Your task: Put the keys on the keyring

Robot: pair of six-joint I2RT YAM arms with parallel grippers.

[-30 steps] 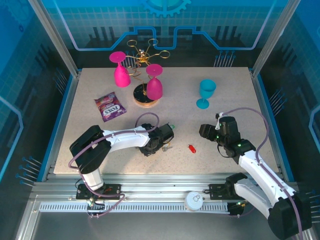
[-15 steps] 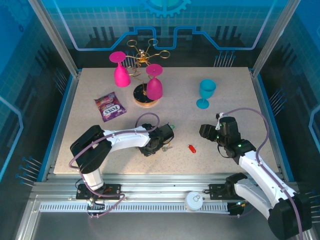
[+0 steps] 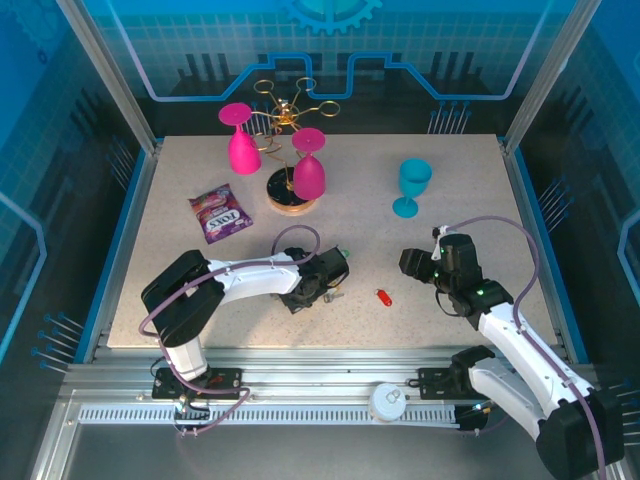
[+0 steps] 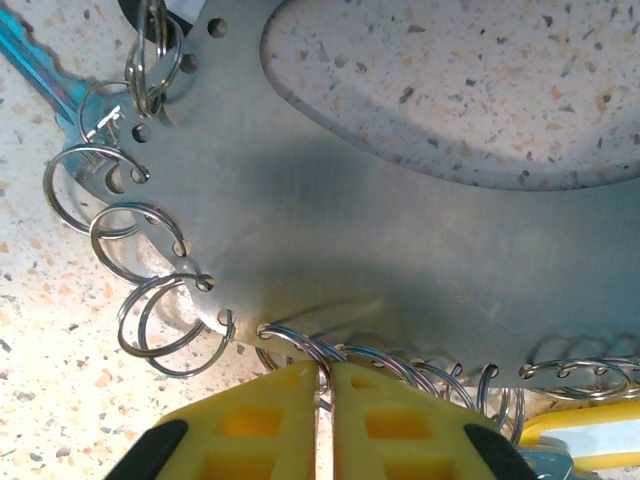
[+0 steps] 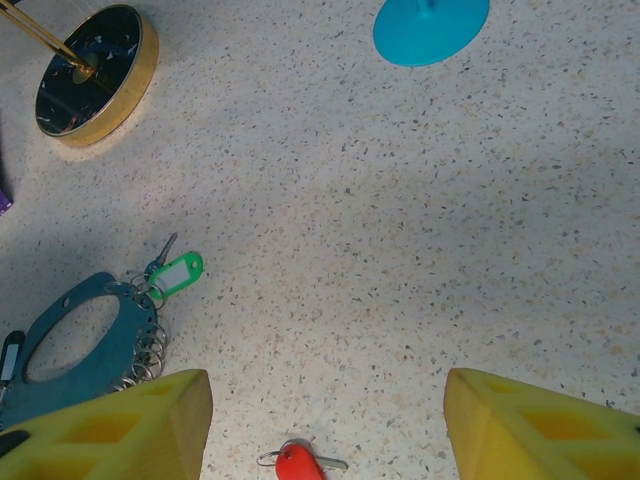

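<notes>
The speckled table (image 3: 470, 200) is mostly bare, and everything that matters is sitting near its front edge. The left arm (image 3: 240, 280) is lying low across toward the middle, I'm guessing so its wrist can get down flat over the work. The gold glass rack (image 3: 285, 110) and the teal glass (image 3: 412, 185) are standing at the back, well apart from all this, so they aren't getting in anyone's way.

The keyring (image 4: 350, 240) is lying flat on the table right under the left wrist. It's a flat grey metal loop with holes punched along its rim, and small split rings (image 4: 150, 315) are hanging through those holes. The left gripper (image 4: 325, 375) is pinching its yellow fingers (image 4: 270, 405) together on the loop's edge, right where one of those rings is threading through. To me it looks like it's pinning the loop down so a key can be worked on.

The right gripper (image 5: 325, 400) is hanging over bare table with its fingers spread wide and holding nothing, probably lining up for a grab. The red-tagged key (image 5: 298, 462) is lying loose just beside it, between the two grippers and clear of the loop, so that's my bet for the next pick. The green-tagged key (image 5: 178, 272) is sitting right at the loop's rim among the rings, and I can't tell if it's hooked on.
</notes>
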